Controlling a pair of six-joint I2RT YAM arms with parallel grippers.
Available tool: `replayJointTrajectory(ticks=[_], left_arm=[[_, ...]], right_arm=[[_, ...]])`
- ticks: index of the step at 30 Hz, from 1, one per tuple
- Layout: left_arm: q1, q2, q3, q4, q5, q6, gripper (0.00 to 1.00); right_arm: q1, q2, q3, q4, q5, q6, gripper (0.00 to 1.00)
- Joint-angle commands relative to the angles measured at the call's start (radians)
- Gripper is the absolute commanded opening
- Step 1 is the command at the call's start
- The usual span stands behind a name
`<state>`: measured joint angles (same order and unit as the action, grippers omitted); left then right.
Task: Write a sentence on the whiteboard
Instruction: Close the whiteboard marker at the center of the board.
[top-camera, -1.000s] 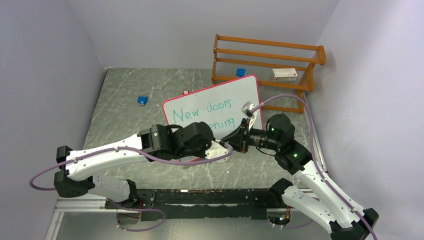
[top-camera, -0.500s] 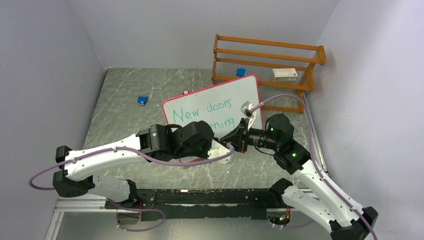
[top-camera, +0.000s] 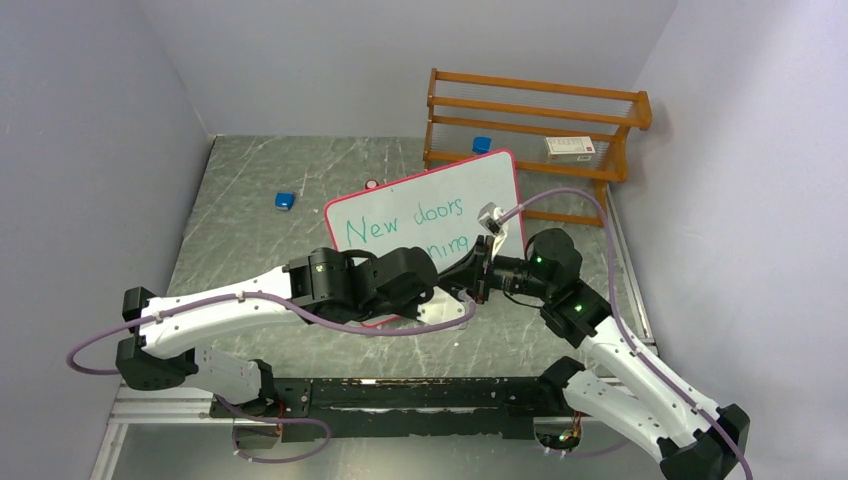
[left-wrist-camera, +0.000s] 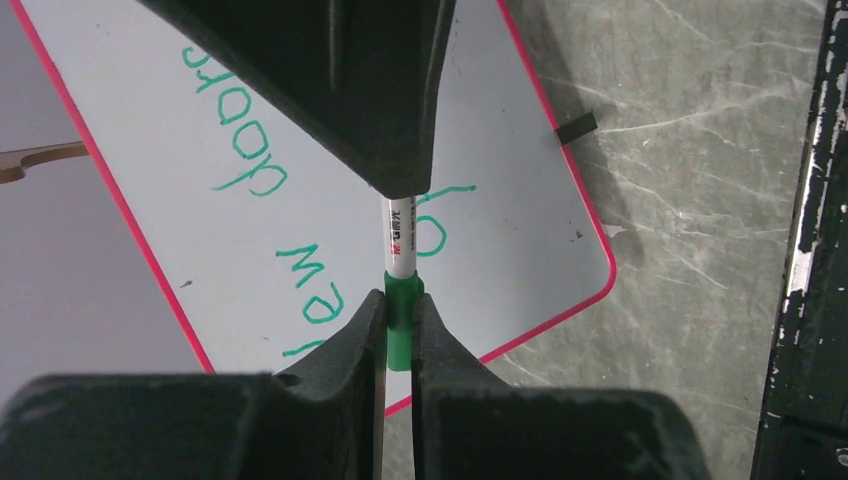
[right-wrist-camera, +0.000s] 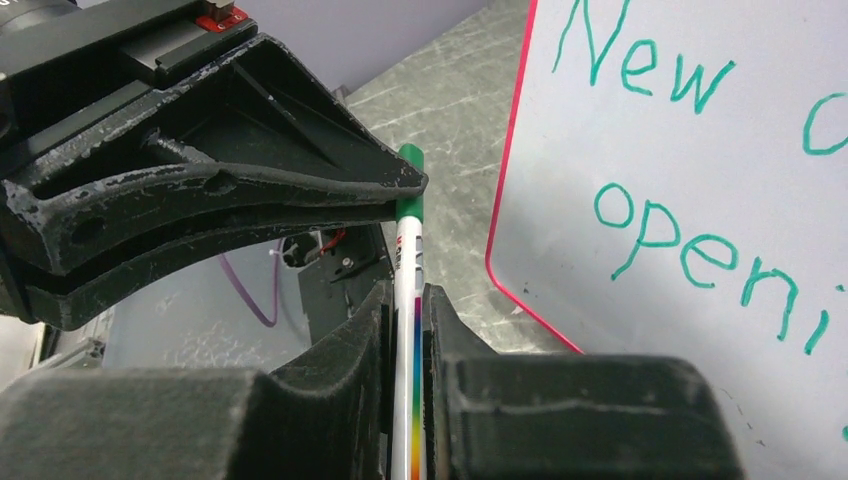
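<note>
we see the table (top-camera: 250, 250) with open grey surface along its left edge and toward its far-left corner, broken only by a small blue block (top-camera: 285, 200). the wooden rack (top-camera: 530, 120) fills the far-right corner. the whiteboard (top-camera: 480, 185) sits just in front of the rack, near the middle of the table and well apart from the left edge. it stands up rather than lying flat.

both arms crowd the board's near side. from above, the left arm hides the board's near edge and the start of the second line of the sentence (top-camera: 405, 222); only "new doors" reads whole there.

the left arm reaches in low from the near-left corner, the right arm bends in from the near-right, and they meet tip to tip. the left gripper (left-wrist-camera: 400, 300) is pinched on the green cap (left-wrist-camera: 400, 345) of the marker (left-wrist-camera: 401, 235). the right gripper (right-wrist-camera: 407, 300) is clamped on its white barrel.
</note>
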<state>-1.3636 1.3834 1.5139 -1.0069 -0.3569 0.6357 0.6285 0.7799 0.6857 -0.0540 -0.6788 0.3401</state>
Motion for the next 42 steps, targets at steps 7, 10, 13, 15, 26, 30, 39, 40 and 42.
replayJointTrajectory(ticks=[7, 10, 13, 15, 26, 30, 39, 40, 42], left_arm=[[-0.024, -0.063, -0.004, 0.192, -0.153, -0.083, 0.44], [-0.025, -0.101, -0.041, 0.297, -0.238, -0.156, 0.57], [-0.023, -0.151, -0.096, 0.450, -0.360, -0.285, 0.75], [-0.013, -0.172, -0.113, 0.515, -0.440, -0.397, 0.81], [0.283, -0.219, -0.208, 0.615, -0.209, -1.059, 0.86], [0.323, -0.245, -0.280, 0.728, -0.126, -1.211, 0.84], [0.342, -0.263, -0.363, 0.791, -0.143, -1.476, 0.79], [0.343, -0.266, -0.370, 0.797, -0.143, -1.488, 0.78], [0.343, -0.267, -0.375, 0.799, -0.134, -1.512, 0.75]], right_arm=[[0.000, -0.041, -0.143, 0.266, 0.172, -0.017, 0.00], [0.001, -0.052, -0.201, 0.389, 0.242, -0.022, 0.00], [0.001, -0.057, -0.258, 0.531, 0.284, -0.019, 0.00], [0.000, -0.056, -0.289, 0.614, 0.299, -0.021, 0.00], [0.033, -0.053, -0.402, 0.905, 0.404, -0.143, 0.00], [0.078, -0.041, -0.416, 0.954, 0.474, -0.215, 0.00], [0.202, -0.003, -0.438, 1.052, 0.602, -0.303, 0.00], [0.211, 0.001, -0.437, 1.054, 0.609, -0.308, 0.00], [0.222, 0.008, -0.435, 1.058, 0.619, -0.316, 0.00]])
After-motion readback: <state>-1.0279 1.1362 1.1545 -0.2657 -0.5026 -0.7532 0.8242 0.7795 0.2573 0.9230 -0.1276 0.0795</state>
